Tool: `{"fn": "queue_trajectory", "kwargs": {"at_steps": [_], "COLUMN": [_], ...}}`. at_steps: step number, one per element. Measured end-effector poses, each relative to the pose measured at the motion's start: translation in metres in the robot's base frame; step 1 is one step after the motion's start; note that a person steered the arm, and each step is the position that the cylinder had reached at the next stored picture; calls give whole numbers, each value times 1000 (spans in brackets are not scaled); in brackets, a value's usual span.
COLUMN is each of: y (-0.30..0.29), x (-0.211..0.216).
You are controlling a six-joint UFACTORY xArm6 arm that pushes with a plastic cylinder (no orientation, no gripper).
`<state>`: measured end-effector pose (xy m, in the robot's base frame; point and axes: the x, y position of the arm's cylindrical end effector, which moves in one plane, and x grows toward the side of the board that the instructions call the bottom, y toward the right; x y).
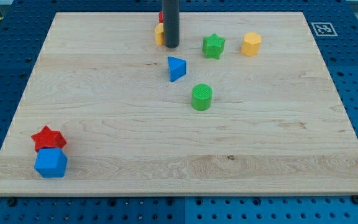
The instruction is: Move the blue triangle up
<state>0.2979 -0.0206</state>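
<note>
Pale wooden board (104, 124) on blue pegboard | our tip (171, 46), a bare rod holding nothing, sits just behind the blue plastic triangle (176, 68), not touching | we judge the upward push not yet begun; we must get below it first

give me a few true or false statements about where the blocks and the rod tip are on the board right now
1. My tip is above the blue triangle in the view. True.
2. The green cylinder touches the blue triangle. False: they are apart.
3. The red star sits beside the blue cube at lower left. True.
4. The green star lies at the view's bottom. False: near the top, left of the yellow hexagonal block.
</note>
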Motion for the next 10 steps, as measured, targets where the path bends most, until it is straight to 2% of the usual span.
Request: {"fn": "queue_trajectory", "kwargs": {"at_steps": [1,2,3,4,5,8,10], "y": [-11,-71,-91,-28,3,64,59], "x": [0,28,74,101,101,101,88]}}
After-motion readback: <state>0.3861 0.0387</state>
